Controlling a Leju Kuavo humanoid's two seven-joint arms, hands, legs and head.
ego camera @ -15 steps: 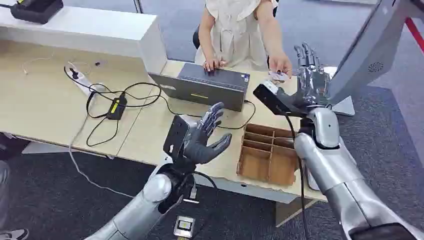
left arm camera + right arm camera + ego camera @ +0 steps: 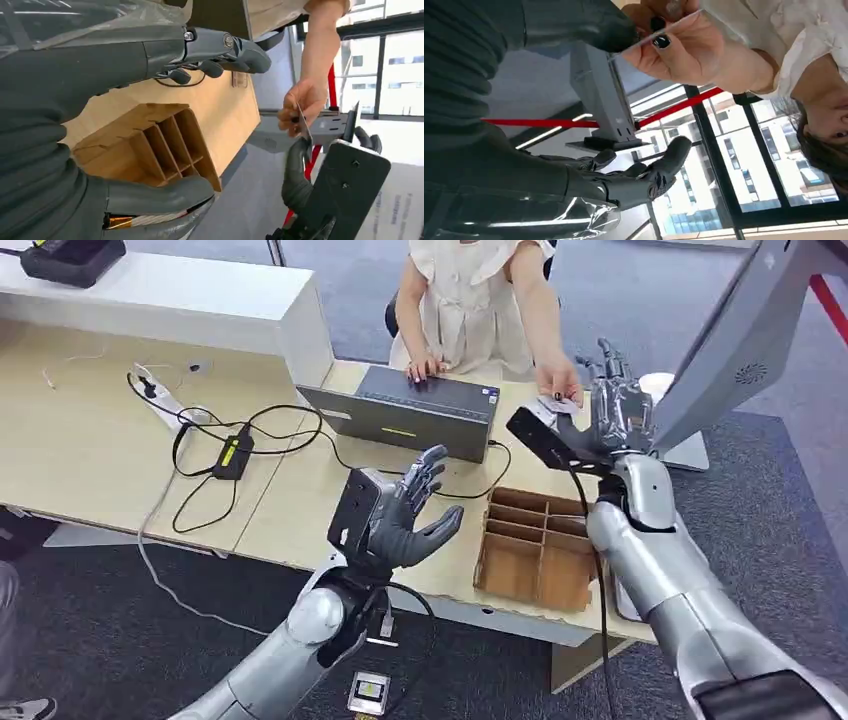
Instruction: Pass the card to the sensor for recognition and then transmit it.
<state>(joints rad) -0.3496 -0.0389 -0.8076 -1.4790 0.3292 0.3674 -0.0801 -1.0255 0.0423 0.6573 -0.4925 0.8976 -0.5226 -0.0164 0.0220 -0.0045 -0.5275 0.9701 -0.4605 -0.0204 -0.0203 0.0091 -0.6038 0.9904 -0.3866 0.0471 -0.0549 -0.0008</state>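
We see glossy silver metal arms [image 2: 690, 610], matt dark plastic hands [image 2: 410, 515], a brown cardboard divider box [image 2: 535, 550], a smooth pale wood-look table [image 2: 90, 450], a thin glossy card [image 2: 659, 31], a person's cream cloth dress [image 2: 470, 310], rough grey carpet [image 2: 100, 630].

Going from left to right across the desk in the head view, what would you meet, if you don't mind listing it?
Power strip → black adapter → grey laptop → wooden organizer → right robot hand
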